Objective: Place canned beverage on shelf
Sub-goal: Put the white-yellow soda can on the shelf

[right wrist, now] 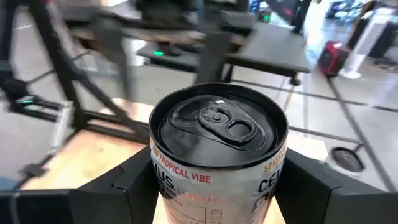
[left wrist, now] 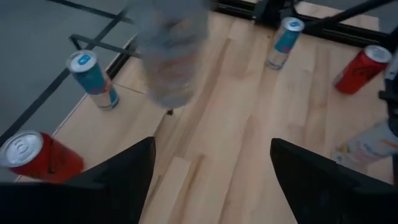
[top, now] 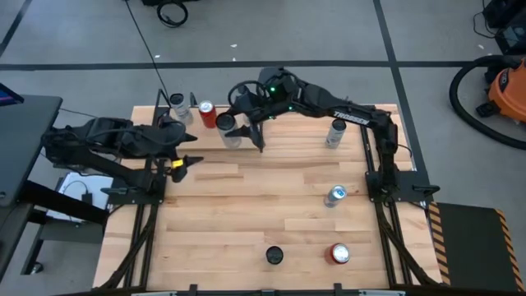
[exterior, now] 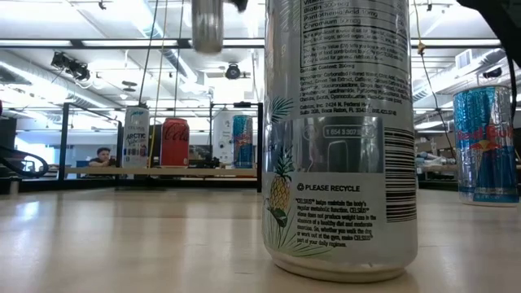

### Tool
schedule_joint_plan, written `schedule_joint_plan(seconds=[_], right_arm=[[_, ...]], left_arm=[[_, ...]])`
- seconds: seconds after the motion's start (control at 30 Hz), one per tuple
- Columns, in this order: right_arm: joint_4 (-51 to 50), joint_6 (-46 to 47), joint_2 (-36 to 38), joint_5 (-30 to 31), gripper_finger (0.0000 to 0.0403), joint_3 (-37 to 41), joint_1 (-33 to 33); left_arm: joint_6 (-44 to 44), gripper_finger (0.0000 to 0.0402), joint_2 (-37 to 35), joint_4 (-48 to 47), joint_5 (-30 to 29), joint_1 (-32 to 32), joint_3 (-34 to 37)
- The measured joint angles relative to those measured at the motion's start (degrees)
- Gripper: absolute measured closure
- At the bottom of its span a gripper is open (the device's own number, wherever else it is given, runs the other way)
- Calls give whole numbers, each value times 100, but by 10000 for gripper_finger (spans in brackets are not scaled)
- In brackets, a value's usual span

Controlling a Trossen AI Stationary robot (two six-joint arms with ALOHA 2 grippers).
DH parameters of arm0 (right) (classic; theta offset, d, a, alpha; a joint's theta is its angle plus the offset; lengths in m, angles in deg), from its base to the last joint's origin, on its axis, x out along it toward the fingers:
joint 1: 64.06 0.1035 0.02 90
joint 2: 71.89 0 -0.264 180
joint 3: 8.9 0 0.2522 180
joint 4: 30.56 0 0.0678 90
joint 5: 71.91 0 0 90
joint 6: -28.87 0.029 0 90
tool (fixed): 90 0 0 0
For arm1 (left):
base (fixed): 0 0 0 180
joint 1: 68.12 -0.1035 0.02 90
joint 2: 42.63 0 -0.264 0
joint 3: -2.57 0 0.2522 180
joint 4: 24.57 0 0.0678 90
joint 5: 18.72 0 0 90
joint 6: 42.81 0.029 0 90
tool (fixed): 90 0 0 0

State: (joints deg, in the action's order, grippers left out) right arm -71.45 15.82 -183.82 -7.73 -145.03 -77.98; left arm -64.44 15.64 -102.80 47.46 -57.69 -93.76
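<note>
High view: the right hand (top: 234, 127) grips a silver can (top: 228, 130) by the worktop's (top: 246, 214) far-left corner, at the shelf (top: 187, 123). The left hand (top: 187, 163) hovers near the left edge, fingers apart, nothing between them.

Low view: the can (exterior: 207, 24) hangs above the shelf (exterior: 163, 172).

Right wrist view: the fingers (right wrist: 134, 180) clamp the can (right wrist: 217, 155) on both sides.

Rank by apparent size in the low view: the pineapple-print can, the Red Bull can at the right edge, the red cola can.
1. Pineapple-print can, largest, since it stands nearest the camera.
2. Red Bull can.
3. Red cola can, far back on the shelf. True sizes may be similar.
</note>
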Motion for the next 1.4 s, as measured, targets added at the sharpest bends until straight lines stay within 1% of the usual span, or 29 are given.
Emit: schedule_joint_plan(seconds=[0.1,0.33,0.47,0.57,0.63,0.7,0.73,0.8,0.9,0.97,1.17,1.27,1.4], right_arm=[[522,139,-5,-90,145,460,-132],[2334,683,-5,-313,145,1843,-511],[3105,722,-5,86,144,2541,-649],[3621,821,-64,100,144,2928,-713],[3819,847,-87,222,144,3112,-730],[4018,809,-154,511,143,3187,-726],[3961,779,-184,558,143,3221,-726],[4154,735,-341,489,143,3224,-736],[4260,717,-547,560,143,3160,-733],[4312,705,-657,760,142,3141,-722],[4728,796,-961,818,142,3139,-735],[4822,806,-1082,844,141,3137,-733],[4708,789,-1099,968,141,3152,-726]], left_arm=[[2,83,0,9,2,172,0],[20,83,1,9,-27,447,0],[29,83,1,12,-195,528,0],[44,83,1,14,-197,530,0],[44,83,7,26,-201,530,0],[44,83,9,31,-202,530,1],[43,83,9,31,-202,530,2],[44,83,9,40,-211,530,2],[43,83,14,67,-217,530,7],[42,83,23,73,-213,530,7],[42,83,22,62,-213,530,7],[41,83,20,60,-213,530,7],[42,83,20,52,-212,530,7]])
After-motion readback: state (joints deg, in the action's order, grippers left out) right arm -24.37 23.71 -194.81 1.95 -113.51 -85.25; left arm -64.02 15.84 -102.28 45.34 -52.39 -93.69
